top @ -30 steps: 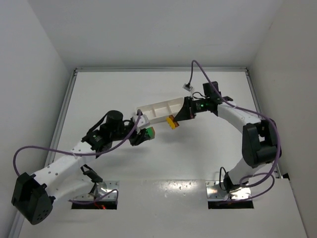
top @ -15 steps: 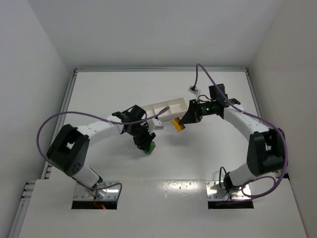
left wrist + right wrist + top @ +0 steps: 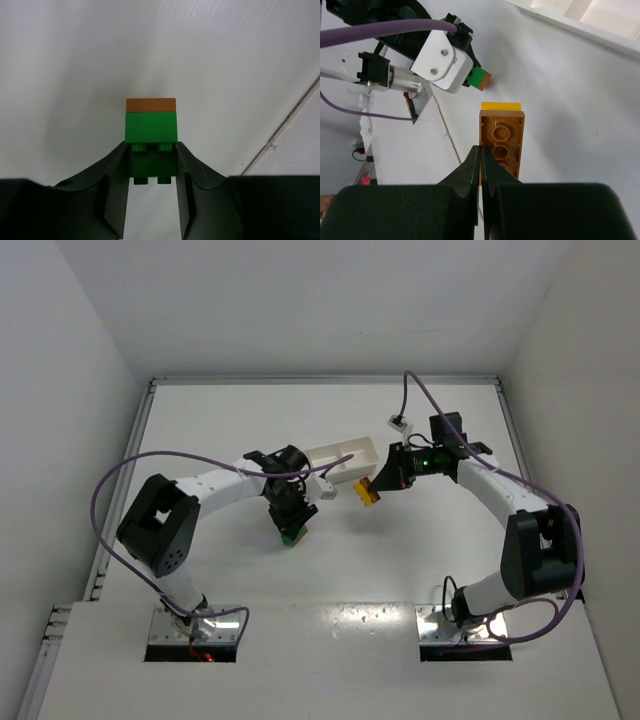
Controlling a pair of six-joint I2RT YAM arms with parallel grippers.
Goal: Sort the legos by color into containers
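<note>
My left gripper [image 3: 290,525] is shut on a green lego [image 3: 151,165]; a second green lego [image 3: 151,127] and a reddish-brown one [image 3: 151,105] are stacked on its far end. This stack [image 3: 291,536] hangs low over the table, in front of the white tray [image 3: 350,453]. My right gripper [image 3: 377,483] is shut on the side wall of an orange-brown lego [image 3: 502,142] seen from its hollow underside, with a yellow lego [image 3: 501,106] stuck to it. That pair [image 3: 368,494] is just in front of the tray's right end. The tray's left end is hidden behind my left arm.
The tray's rim [image 3: 570,22] crosses the top right of the right wrist view. My left wrist [image 3: 442,60] and its green lego [image 3: 479,78] show there too. A raised table edge [image 3: 285,125] runs diagonally at the right of the left wrist view. Purple cables loop over both arms.
My left arm has swung round and carried the green stack down toward the near side. My right gripper has drifted right with its orange-brown and yellow legos. Both grips are unchanged.
</note>
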